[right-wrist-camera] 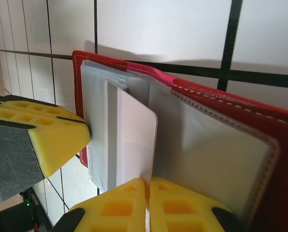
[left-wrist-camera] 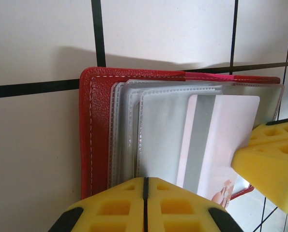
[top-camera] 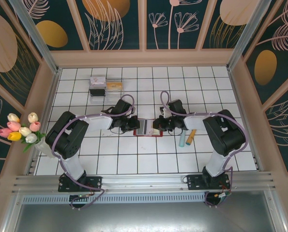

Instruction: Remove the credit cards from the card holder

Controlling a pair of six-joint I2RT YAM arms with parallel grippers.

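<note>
- The two arms are bolted at the near edge of the white, black-lined tabletop [top-camera: 134,162]; both reach inward to its middle.
- Right of centre and a little nearer than the grippers, two loose sticks lie flat side by side: a light blue stick [top-camera: 184,140] and a tan-orange stick [top-camera: 192,135]; any print on them is too small to read.
- The card holder [top-camera: 148,127] lies open on the tabletop between the two grippers; it has a red cover with pale stitching, and clear plastic sleeves [left-wrist-camera: 163,130] are fanned inside.
- The left gripper [left-wrist-camera: 144,186] has its yellow fingers pressed together with the seam closed; the tips sit at the holder's left edge, over the sleeves; whether a sleeve is nipped between them I cannot tell.
- The right gripper [right-wrist-camera: 147,186] has its fingers clamped on a credit card [right-wrist-camera: 134,140]; the card's edge runs into the seam between them; one rounded corner stands raised off the holder, free of the sleeves.
- That card is whitish with a grey stripe along it; in the left wrist view a small pinkish printed figure shows near one corner; the lettering is not clear enough to read.
- Beyond, toward the far left of the tabletop, clear plastic boxes [top-camera: 98,81] stand in a cluster, well apart from the holder; their contents and labels are too small to read.
- At the left wall a bunch of tulips [top-camera: 22,128] shows pink, white and yellow; the walls carry dark panels painted with flowers and leaves.
</note>
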